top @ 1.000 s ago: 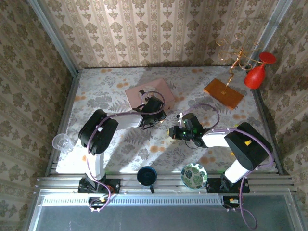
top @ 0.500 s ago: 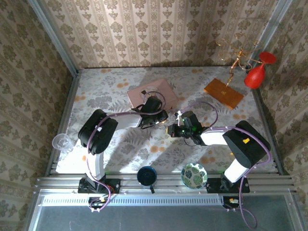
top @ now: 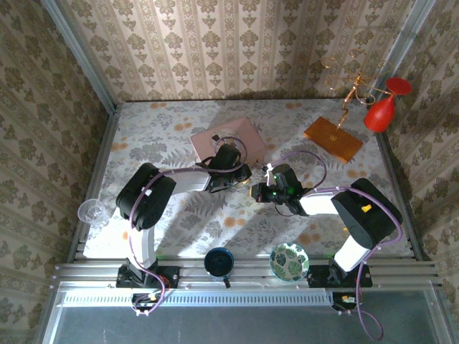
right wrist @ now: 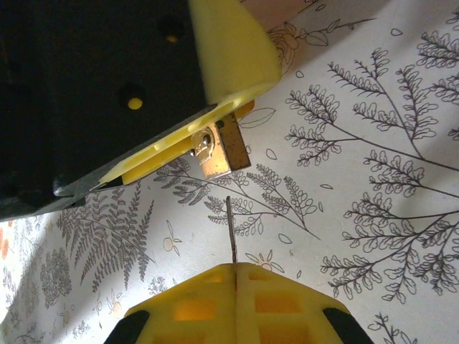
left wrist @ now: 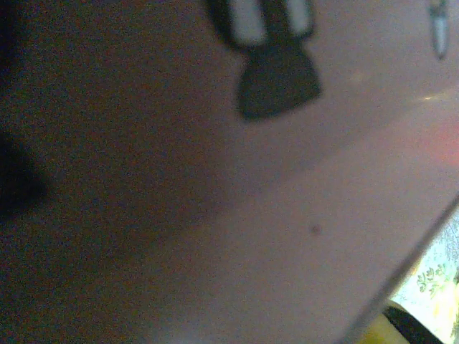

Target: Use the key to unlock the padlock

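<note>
Two grippers meet tip to tip just off the near edge of the flat pink rectangular box (top: 228, 136), which lies on the table on top of a pale cloth printed with leaves and flowers (top: 165, 136).

The left gripper (top: 242, 174) lies at the near right side of the pink box. Its yellow fingers (right wrist: 233, 57) are closed partway, pinching the small brass-gold padlock (right wrist: 217, 152) between them. In the right wrist view the brass body sticks out from between the thick upper finger and the thinner lower one. A round keyway shows on the face turned to the camera. The shackle is hidden inside the grip. The left wrist view is a close blur of pink box surface with a dark mark near its top edge.

The right gripper (top: 254, 192) sits just nearer and to the right of the left one, a little farther from the pink box. Its two yellow fingertips are pressed together on the thin silvery key (right wrist: 231, 229), whose blade is seen edge-on and stands out straight from between them. The blade's tip points at the padlock and stops just short of the brass body, with a narrow strip of cloth showing between them. It lies slightly to the right of the keyway.
</note>
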Controlling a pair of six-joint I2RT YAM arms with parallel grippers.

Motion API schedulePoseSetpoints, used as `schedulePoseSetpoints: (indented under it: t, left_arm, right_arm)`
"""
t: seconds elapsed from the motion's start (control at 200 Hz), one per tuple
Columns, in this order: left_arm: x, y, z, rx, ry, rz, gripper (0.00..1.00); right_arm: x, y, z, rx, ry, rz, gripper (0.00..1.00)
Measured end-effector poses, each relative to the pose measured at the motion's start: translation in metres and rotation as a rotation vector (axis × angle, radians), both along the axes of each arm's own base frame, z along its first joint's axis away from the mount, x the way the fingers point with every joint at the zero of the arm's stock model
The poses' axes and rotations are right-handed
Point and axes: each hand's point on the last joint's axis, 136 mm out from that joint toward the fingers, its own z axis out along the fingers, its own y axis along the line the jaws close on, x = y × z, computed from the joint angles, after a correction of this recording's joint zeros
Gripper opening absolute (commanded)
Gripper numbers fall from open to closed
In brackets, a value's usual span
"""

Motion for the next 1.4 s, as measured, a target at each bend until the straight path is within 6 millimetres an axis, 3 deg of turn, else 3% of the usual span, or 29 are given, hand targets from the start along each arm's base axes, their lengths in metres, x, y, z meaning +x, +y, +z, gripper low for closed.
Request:
schedulePoseSetpoints:
  t: [0.825,1.401]
  left_arm:
    - [0.0003,-0.0014,0.0017,-0.015,-0.001,-0.01,0.0]
    - [0.0,-0.0019,0.002,-0.018,0.0,-0.013,0.0]
  right_arm:
    - [0.0084,0.0008,0.0073,0.025,-0.018,-0.005,0.0]
    - [0.0083,0.0027,0.0004,0.052,-0.014,-0.01,0.0]
